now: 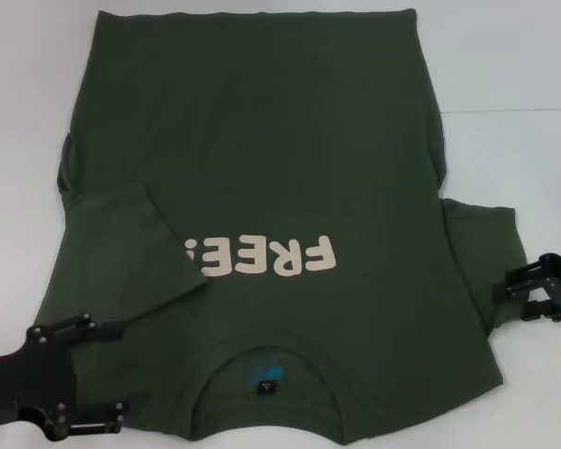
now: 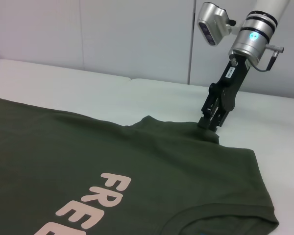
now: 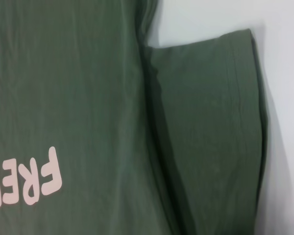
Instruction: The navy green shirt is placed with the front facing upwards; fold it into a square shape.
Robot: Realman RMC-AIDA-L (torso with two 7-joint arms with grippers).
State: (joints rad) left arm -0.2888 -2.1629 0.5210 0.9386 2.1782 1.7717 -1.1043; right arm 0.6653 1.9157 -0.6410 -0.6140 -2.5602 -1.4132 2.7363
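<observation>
Navy green shirt flat between both pincers (front upward), right pincer at sleeve.

Printed in cream across the chest of the navy green shirt: "FREE!", last characters hidden under a folded sleeve. Small neck label inside collar: unreadable.

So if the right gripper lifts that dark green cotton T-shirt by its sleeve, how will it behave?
The dark green cotton T-shirt will probably sag limply: its left sleeve already lies folded over the body. The right gripper seems to bunch fabric easily, so it looks light. It will likely drag, not slide.
</observation>
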